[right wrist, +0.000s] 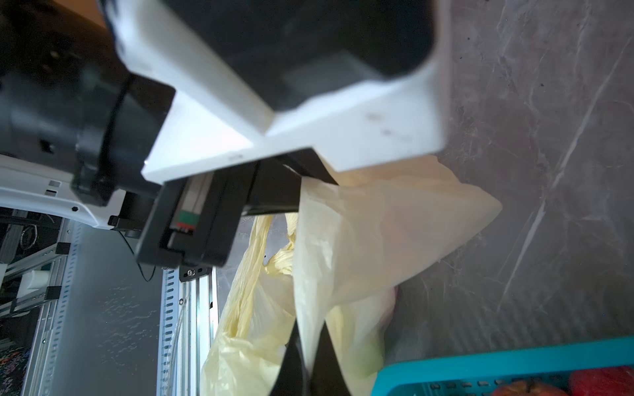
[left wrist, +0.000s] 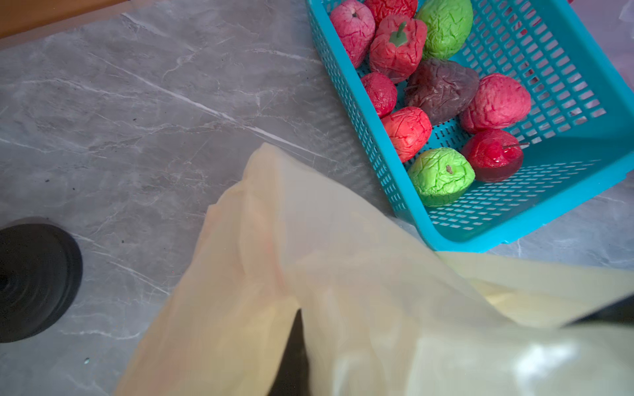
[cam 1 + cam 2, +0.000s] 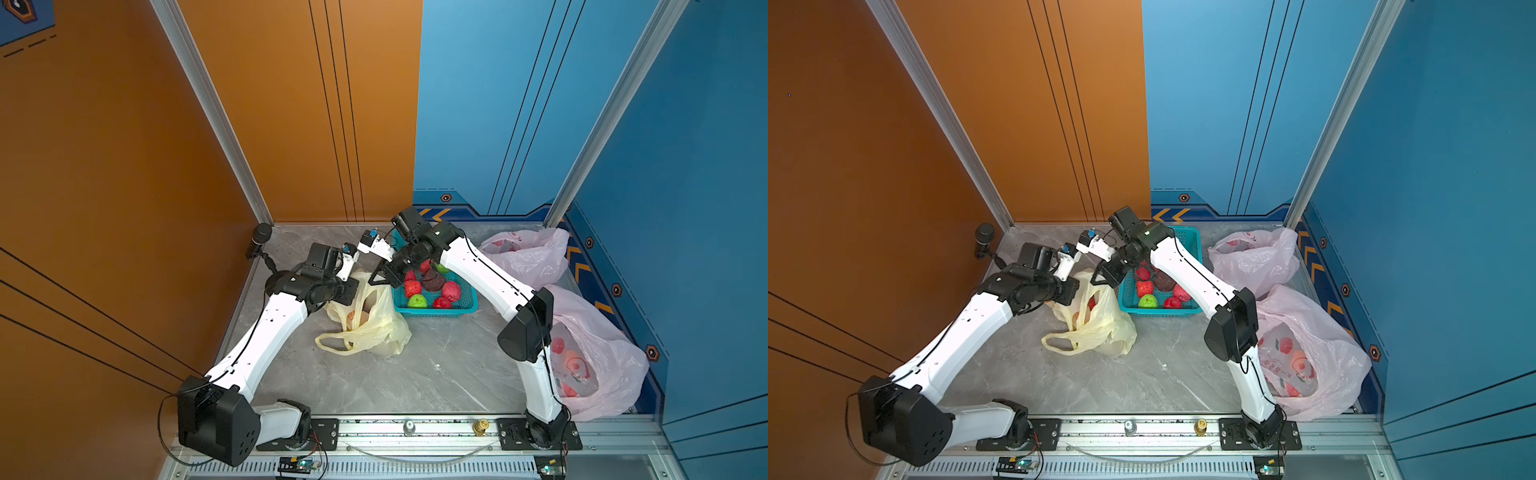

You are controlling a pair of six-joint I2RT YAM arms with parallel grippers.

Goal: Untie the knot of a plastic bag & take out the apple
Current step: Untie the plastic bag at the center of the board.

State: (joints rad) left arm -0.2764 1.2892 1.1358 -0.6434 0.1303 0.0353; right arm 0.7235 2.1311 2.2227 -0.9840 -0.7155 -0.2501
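The yellow bag (image 3: 374, 328) lies on the grey table (image 3: 436, 365), and both grippers have hold of its top end. The left gripper (image 3: 356, 291) is pressed together on one side of the bag's mouth. Its wrist view shows the thin film draped over a dark finger (image 2: 291, 343). The right gripper (image 1: 307, 360) is pressed together too, and a sheet of the film is pinched between its two fingers. The two grippers sit just beside each other with the mouth of the bag between them. From there the bag hangs down to the table, back toward the feet of the arms. One handle loop (image 3: 332, 345) lies loose at that far end, and I see no tight knot, so the knot looks undone. A round orange-red fruit (image 3: 357, 318) shows through the film. It is likely the apple, but I cannot be sure. It sits inside the bag, lower than both grippers and a little back from them, nearer the left gripper than the right one. The blue basket (image 3: 436, 309) of toy fruit is just beside the right gripper, on the side away from the left one. I think the mouth must be pulled wide, each gripper to its own side. Then one of them can reach down and back for the fruit.
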